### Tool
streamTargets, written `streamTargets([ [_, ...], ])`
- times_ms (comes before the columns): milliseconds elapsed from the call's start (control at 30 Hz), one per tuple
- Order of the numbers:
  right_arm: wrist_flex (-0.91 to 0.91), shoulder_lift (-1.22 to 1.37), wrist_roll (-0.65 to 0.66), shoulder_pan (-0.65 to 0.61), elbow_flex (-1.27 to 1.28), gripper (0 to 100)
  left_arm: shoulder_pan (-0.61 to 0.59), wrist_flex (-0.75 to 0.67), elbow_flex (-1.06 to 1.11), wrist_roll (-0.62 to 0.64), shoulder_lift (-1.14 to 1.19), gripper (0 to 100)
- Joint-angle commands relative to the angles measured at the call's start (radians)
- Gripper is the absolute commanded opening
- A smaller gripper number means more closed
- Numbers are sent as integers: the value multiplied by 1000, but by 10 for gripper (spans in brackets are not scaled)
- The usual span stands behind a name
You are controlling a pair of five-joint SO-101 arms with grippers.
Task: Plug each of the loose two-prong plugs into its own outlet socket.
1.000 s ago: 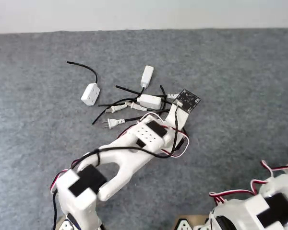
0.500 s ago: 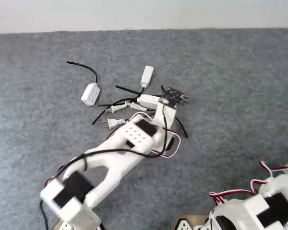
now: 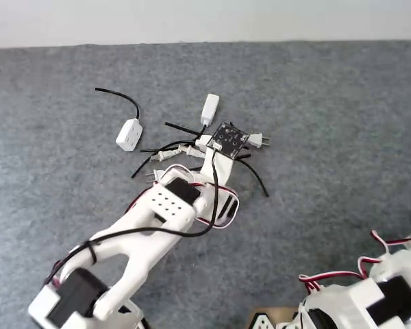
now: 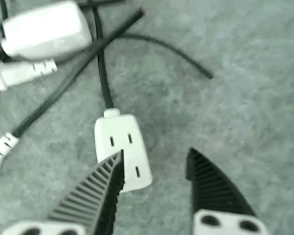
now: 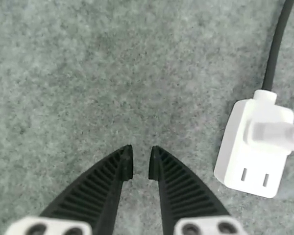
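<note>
My left gripper [image 4: 154, 166] hangs open just above the carpet, and one fingertip [image 4: 113, 169] overlaps the edge of a white outlet socket [image 4: 122, 152] with a black cord. A second socket [image 4: 44, 29] and a white two-prong plug [image 4: 19, 73] lie farther off among crossing cords. From above, the left arm [image 3: 171, 205] reaches into the tangle, with sockets [image 3: 129, 133] [image 3: 209, 108] and plugs [image 3: 166, 155] [image 3: 257, 142] around its wrist. My right gripper [image 5: 140, 161] is shut on nothing above bare carpet, beside a white socket [image 5: 255, 147].
Black cords [image 3: 250, 171] sprawl across the grey carpet [image 3: 342, 123] around the left wrist. The right arm [image 3: 370, 295] sits folded at the near right corner. A pale wall [image 3: 205, 20] borders the far side.
The left arm has swung leftward over the tangle, uncovering a plug on the right of its wrist. The right arm has not moved.
</note>
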Motion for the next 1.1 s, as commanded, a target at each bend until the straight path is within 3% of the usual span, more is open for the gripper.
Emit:
streamTargets([
  [0,-12,-5,8,-7,-5,62,-35,-17,-68,-11,38,240],
  [233,-15,-4,8,-7,-5,62,-98,23,-163,-55,144,239],
  [600,-16,-4,8,-7,-5,62,-48,98,-168,-80,242,234],
  [667,-16,-4,8,-7,-5,62,-40,127,-166,-74,244,184],
  [767,-18,-4,8,-7,5,62,-40,140,-170,-81,242,21],
  [1067,-18,-4,8,-7,6,62,-40,176,-163,-74,189,13],
])
